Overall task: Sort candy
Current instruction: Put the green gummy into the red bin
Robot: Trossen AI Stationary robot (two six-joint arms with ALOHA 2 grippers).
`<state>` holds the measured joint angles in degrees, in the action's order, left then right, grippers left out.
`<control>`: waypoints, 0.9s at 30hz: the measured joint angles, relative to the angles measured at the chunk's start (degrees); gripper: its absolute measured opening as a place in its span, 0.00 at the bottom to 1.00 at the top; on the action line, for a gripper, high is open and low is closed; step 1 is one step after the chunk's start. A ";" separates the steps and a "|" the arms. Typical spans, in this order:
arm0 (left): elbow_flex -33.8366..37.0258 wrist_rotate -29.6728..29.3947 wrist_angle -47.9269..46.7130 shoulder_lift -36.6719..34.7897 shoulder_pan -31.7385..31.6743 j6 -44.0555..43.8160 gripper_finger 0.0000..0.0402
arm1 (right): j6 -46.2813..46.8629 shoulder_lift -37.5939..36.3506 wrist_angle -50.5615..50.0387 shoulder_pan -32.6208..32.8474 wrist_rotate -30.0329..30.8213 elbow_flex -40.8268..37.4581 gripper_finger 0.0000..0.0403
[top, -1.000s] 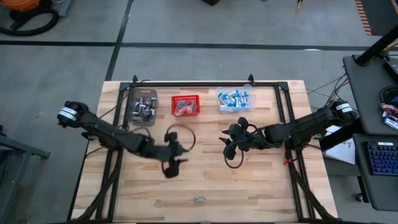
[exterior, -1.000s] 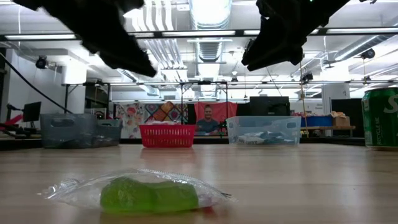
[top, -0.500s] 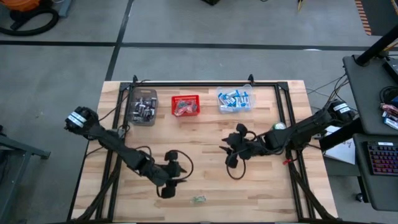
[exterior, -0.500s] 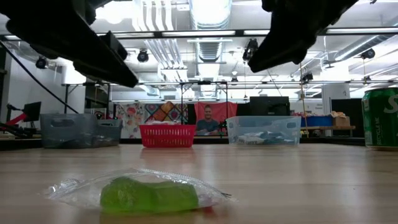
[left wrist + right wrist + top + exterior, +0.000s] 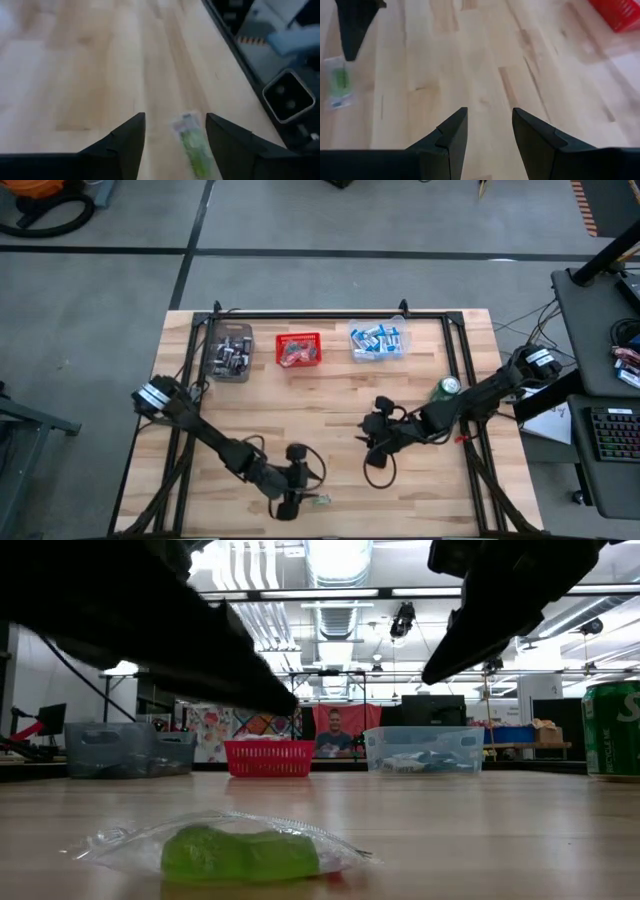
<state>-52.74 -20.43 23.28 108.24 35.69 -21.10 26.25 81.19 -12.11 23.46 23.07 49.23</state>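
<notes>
From above, wooden table (image 5: 330, 410) carries a lone green candy (image 5: 320, 501) at its near edge with the left gripper (image 5: 293, 502) just beside it; its wrist view shows fingers spread astride the wrapper (image 5: 192, 142), so I'd centre before closing, right gripper (image 5: 372, 442) spread, waiting.

Almost nothing legible shows. The green can (image 5: 612, 730) at the right edge of the low view carries part of a pale letter, apparently an "S", cut off by the frame edge, so no word or brand can be made out. The clear wrapper of the green candy (image 5: 238, 852) shows no readable print in any view, and the packets in the bins are too small to read
</notes>
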 joint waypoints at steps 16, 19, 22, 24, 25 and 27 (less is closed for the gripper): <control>-9.76 4.44 -17.89 5.77 1.28 -7.48 0.56 | -0.64 -0.07 0.06 1.43 -1.05 -0.01 0.37; -8.75 6.45 -17.68 6.03 1.26 -10.43 0.54 | -0.82 -0.07 0.08 1.41 -1.03 -0.01 0.37; -8.60 6.16 -17.39 6.24 1.26 -11.14 0.49 | -1.41 -0.07 0.10 1.41 -1.00 -0.01 0.37; -8.57 5.83 -17.38 6.28 1.26 -11.15 0.45 | -1.41 -0.07 0.10 1.41 -1.00 0.00 0.37; -8.55 5.74 -17.40 6.28 1.26 -11.15 0.42 | -1.41 -0.07 0.10 1.41 -1.00 -0.02 0.37; -8.53 5.62 -17.43 6.32 1.20 -11.15 0.35 | -1.41 -0.09 0.13 1.41 -1.00 0.00 0.37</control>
<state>-61.28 -14.81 5.85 114.56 36.88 -32.25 24.84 81.10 -11.99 24.86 22.06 49.23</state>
